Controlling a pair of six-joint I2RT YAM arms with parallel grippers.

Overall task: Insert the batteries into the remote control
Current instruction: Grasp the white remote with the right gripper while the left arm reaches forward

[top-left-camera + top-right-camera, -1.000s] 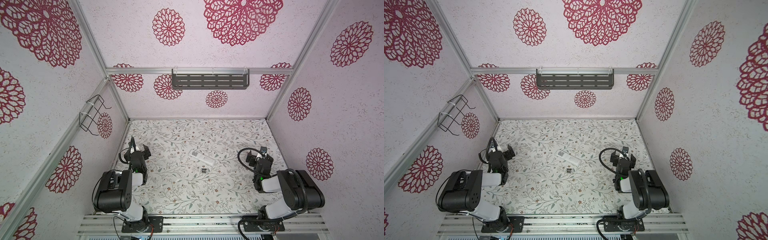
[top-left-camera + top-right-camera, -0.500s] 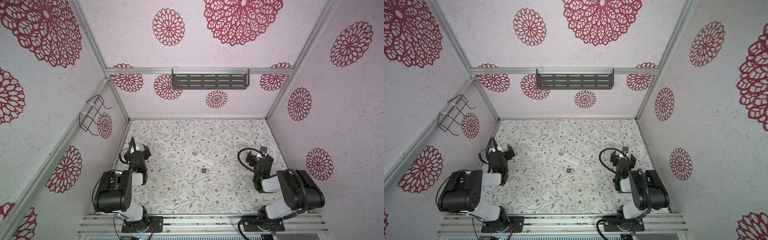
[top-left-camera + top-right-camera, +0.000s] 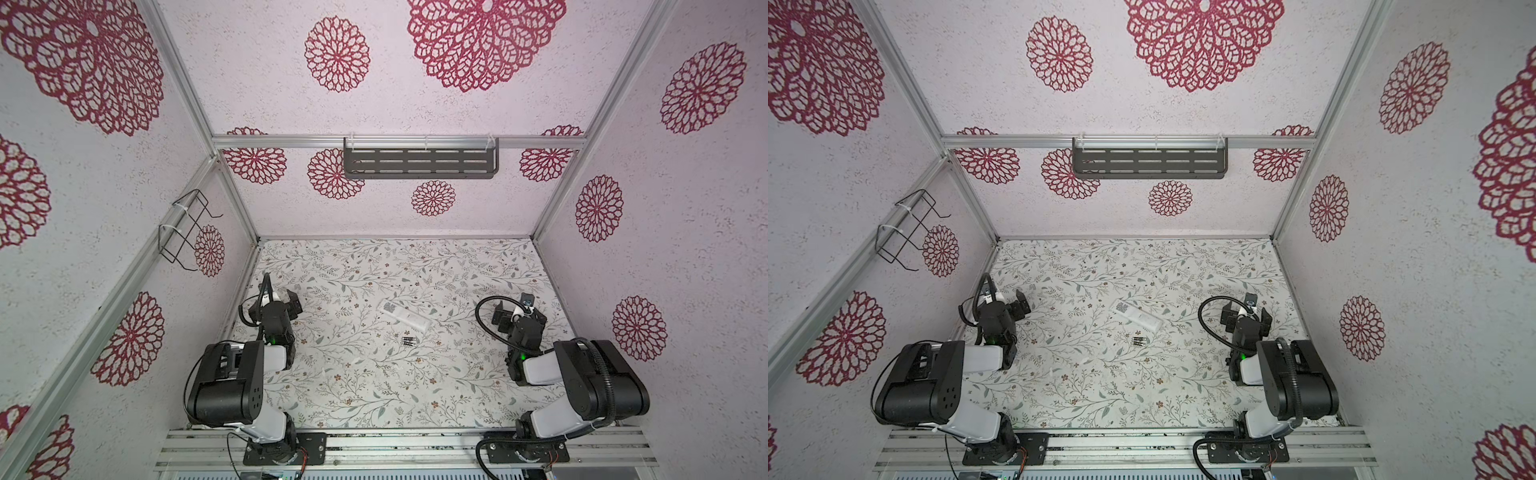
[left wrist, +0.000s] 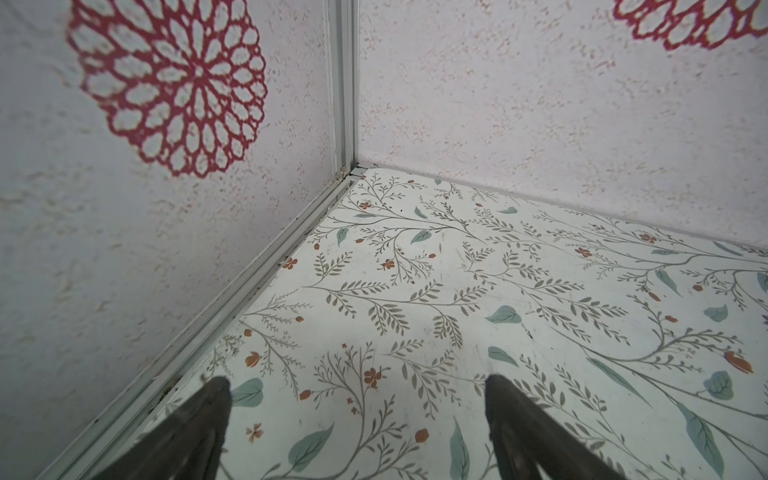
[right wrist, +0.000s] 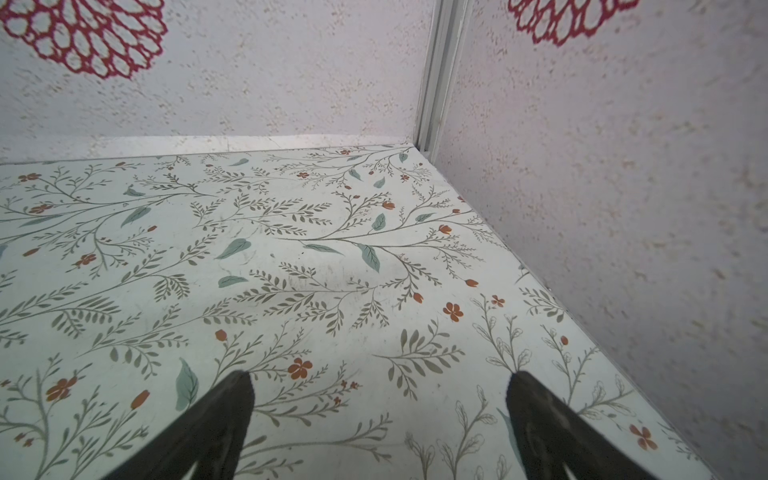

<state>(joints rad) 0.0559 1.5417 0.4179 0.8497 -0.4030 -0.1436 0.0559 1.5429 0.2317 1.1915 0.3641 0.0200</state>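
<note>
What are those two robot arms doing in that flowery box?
Nothing is being held right now. The left gripper and the right gripper are both open and empty, each off to its own side of the table. In the middle lies the white remote control, sticker side up, with the batteries in a little bunch beside it, not touching it. The batteries are not yet loaded.

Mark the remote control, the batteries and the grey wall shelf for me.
remote control [image 3: 405,317]: in a top view, middle of its white back.
batteries [image 3: 409,341]: in a top view, centre of the small cluster.
grey shelf [image 3: 419,163]: in a top view, its slotted panel.
</note>
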